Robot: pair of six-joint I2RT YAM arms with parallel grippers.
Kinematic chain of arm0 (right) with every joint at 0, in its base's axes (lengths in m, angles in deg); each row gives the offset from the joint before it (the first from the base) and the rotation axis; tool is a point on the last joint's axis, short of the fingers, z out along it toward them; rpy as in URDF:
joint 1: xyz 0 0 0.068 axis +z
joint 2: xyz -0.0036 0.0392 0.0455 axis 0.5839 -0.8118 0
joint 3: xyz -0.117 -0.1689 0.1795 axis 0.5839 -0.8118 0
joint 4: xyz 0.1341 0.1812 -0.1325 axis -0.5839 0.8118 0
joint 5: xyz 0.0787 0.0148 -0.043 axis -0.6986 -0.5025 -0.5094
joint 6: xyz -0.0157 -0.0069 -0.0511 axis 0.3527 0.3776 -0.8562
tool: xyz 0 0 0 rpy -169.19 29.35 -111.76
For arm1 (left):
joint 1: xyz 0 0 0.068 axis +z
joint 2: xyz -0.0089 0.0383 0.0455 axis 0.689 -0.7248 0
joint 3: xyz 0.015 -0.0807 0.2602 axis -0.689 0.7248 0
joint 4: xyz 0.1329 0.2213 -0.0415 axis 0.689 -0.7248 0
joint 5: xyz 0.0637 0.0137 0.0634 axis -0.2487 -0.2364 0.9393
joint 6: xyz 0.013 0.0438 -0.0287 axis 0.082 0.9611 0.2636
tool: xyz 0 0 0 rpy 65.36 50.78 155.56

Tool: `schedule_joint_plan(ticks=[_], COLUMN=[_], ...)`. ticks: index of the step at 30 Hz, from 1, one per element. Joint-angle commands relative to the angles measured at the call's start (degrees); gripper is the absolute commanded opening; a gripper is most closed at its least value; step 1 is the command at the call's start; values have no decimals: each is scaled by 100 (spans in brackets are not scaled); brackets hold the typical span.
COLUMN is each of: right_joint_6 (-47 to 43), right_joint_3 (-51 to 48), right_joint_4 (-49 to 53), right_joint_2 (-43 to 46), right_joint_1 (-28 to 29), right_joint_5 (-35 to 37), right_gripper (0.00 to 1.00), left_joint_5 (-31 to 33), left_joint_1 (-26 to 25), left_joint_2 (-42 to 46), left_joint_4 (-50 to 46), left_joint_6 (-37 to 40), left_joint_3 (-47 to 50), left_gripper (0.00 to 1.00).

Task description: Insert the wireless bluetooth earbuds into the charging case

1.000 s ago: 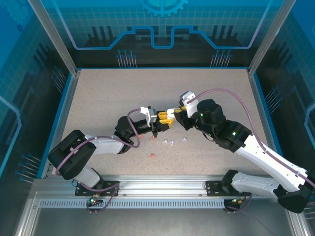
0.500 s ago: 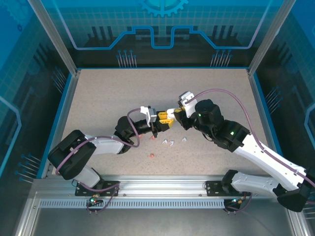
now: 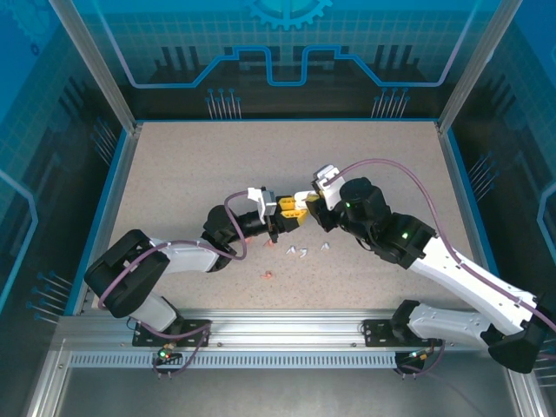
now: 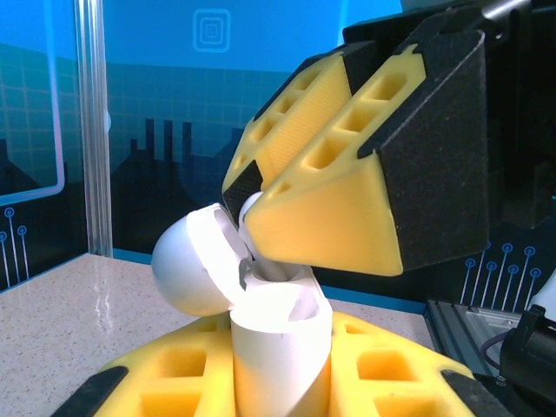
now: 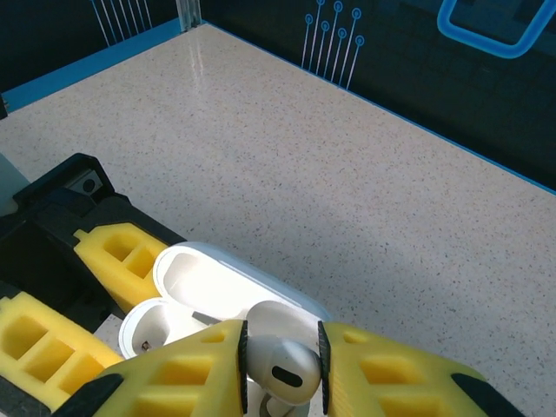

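**Earbud poised at the mouth of the open case**

Start at the left: find the left gripper (image 4: 278, 387) clamped hard on the body of the white charging case (image 4: 282, 334), above the table (image 3: 174, 174) about its middle, a little toward the near edge. Holds it upright, mouth up, with the lid (image 4: 193, 271) thrown back to the left in the left wrist view.

Move right to the white earbud (image 5: 278, 347), pinched by its head between the narrowly set fingers of the right gripper (image 5: 280, 358), right at the case mouth. Judging by the left wrist view, points its stem down into the opening, its long axis near enough in line with the case's own, leaning slightly. In the right wrist view, leaves one round well (image 5: 143, 334) bare to the left and sits over the other side of the case.

Calls, most likely, for a short straight push down along the stem by the right arm, the left merely bracing. Cannot tell whether the stem tip has entered its socket.

Lower on the table toward the near edge, left to right: a pinkish-red earbud (image 3: 268, 274), then the loose white earbuds (image 3: 304, 252), all apart from both sets of fingers.
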Motion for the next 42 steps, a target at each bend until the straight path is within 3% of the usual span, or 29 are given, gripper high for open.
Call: schedule_joint_plan(ticks=[1,15,24,28,42], right_joint_6=[2,576,1363,1643,1781], right_joint_3=[-43,152,463,320,-659], right_joint_4=[-72,259,252,159,731], right_joint_2=[5,-11,407,718,1390], right_joint_1=[87,27,-544,-923,-1659], right_joint_5=[84,-243,-1190,-1617,-1167], right_gripper=[27,35,65,72,79], left_joint_5=[102,126,151,165,477], left_joint_1=[-41,-44,-40,-38,-38], left_joint_2=[39,-9,16,58,339], left_joint_4=[231,231,232,236,231], left_joint_6=[-114,-107,-8,28,315], left_joint_3=[-200,-187,-121,-86,148], left_gripper=[0,0,0,0,0])
